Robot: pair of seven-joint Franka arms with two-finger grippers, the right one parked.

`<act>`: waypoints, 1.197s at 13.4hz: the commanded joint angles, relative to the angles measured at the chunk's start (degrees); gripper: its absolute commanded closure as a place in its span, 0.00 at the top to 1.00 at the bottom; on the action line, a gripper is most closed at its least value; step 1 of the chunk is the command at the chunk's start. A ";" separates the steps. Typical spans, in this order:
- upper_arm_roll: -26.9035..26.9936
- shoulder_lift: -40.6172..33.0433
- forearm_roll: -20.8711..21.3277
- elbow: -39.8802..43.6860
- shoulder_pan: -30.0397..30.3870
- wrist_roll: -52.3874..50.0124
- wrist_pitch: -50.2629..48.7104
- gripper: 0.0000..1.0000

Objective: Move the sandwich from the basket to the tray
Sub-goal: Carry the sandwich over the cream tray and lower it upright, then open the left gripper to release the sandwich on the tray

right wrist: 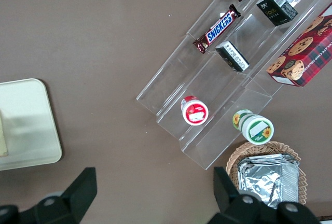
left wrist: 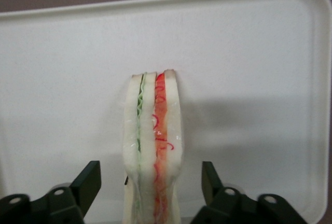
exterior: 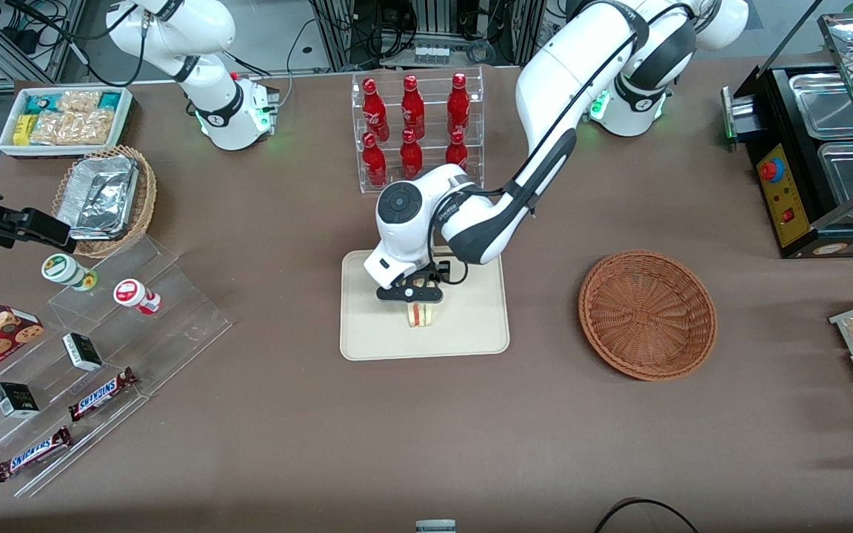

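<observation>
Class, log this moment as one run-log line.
gripper: over tray, jaws open | sandwich: standing on tray, between jaws, untouched | basket: empty

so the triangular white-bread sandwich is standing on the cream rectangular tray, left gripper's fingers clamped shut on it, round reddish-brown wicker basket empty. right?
Not quite. The gripper is open: the left wrist view shows gaps between both fingers and the triangular white-bread sandwich. The rest holds: the sandwich stands on the cream rectangular tray, and the round reddish-brown wicker basket is empty in the front view.
</observation>
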 commanded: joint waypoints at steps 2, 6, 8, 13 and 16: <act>0.48 -5.04 0.81 -0.10 -0.16 -1.65 -3.86 1.00; 0.65 -13.03 0.37 -0.27 3.17 -3.40 -9.58 1.00; 0.65 -16.64 0.45 -0.62 5.11 -4.20 -12.65 1.00; 0.48 -25.42 -2.70 -2.98 13.27 -2.28 -22.33 1.00; 0.48 -30.96 -3.76 -5.98 17.93 3.69 -24.26 1.00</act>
